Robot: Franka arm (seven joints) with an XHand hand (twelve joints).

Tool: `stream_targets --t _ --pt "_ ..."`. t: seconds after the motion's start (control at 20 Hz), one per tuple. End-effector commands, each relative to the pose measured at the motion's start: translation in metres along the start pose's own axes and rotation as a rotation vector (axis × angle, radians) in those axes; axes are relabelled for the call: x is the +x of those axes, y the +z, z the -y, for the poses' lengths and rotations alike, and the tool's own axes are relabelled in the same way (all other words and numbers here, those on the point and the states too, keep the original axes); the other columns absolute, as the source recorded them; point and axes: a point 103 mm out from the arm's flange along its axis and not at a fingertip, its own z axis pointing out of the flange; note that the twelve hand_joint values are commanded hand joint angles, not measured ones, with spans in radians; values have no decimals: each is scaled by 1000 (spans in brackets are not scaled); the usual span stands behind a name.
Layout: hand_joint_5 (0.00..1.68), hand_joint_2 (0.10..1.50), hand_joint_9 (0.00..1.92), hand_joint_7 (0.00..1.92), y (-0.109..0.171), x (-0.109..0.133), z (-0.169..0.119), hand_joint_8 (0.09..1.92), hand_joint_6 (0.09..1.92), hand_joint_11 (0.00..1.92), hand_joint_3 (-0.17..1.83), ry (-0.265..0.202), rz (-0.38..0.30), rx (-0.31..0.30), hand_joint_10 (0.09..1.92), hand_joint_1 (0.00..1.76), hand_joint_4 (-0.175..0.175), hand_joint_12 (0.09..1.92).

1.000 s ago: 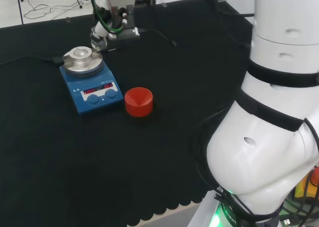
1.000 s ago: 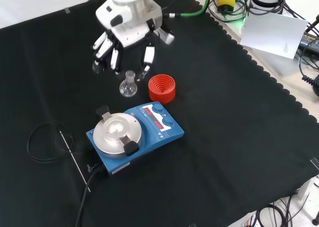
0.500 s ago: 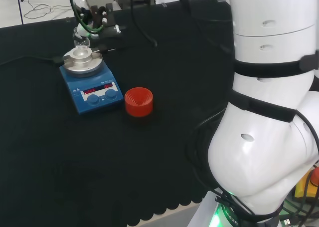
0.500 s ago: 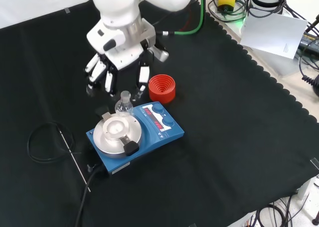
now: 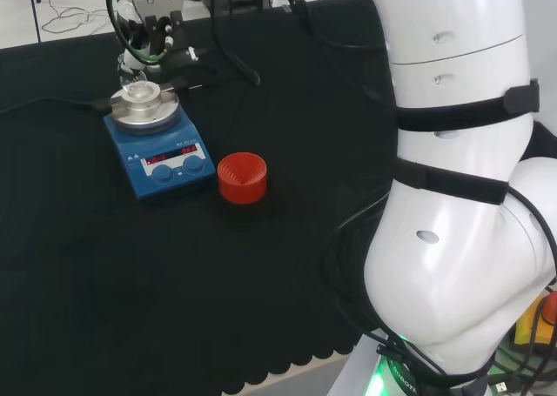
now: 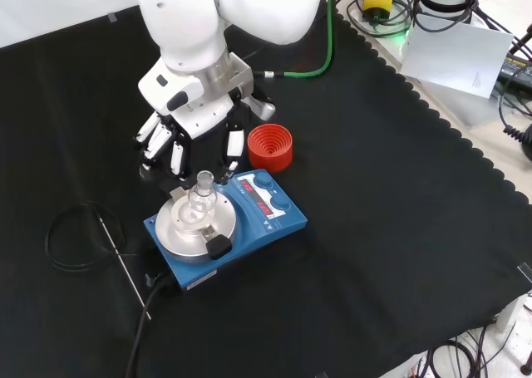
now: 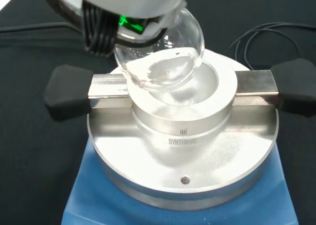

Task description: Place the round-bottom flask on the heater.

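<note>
- Where the hand (image 6: 195, 104) comes down in the front view, the round-bottom flask (image 6: 200, 203) is held by its neck between the curled fingers (image 6: 234, 142), so the fingers are closed on the glass.
- In the front view, the flask is seen upright over the silver round block (image 6: 196, 224) on top of the blue heater (image 6: 249, 220).
- In the wrist view, the clear round belly of the flask (image 7: 163, 54) is seen right at the hollow in the silver block (image 7: 182, 136); whether it is resting in the hollow cannot be told.
- Two black knobs (image 7: 66, 89) are seen at the sides of the block.
- A red ribbed ring stand (image 6: 270, 146) is set on the black counter (image 6: 399, 228) just beside the heater.
- In the head view, the stand (image 5: 242, 177) is seen to the right of the heater (image 5: 159, 148).
- A thin black cable (image 6: 79, 237) is laid on the cloth near the heater.
</note>
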Motion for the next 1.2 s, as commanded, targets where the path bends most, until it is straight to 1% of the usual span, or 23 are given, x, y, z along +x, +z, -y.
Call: stream_targets --t 0.05,0.15,0.3,0.6,1.05,1.1,1.2 --pt "1182 638 647 343 2 -4 -5 655 893 414 784 10 -6 4 573 1117 113 1309" --pt "1182 638 647 345 4 -8 -7 656 895 414 785 13 -10 5 573 1117 112 1309" --pt "1181 638 647 346 5 -4 -7 657 897 414 786 13 0 2 573 1117 112 1309" --pt "1180 637 647 347 11 -14 -12 657 900 415 788 18 -12 -1 574 1117 110 1308" --pt "1178 637 647 348 18 -15 -15 658 903 417 789 20 -17 7 575 1117 109 1308" --pt "1178 637 647 348 19 -11 -15 658 903 417 790 22 -7 7 575 1117 109 1308" --pt "1177 638 647 348 19 -11 -15 658 904 418 789 22 -15 10 576 1117 109 1308"
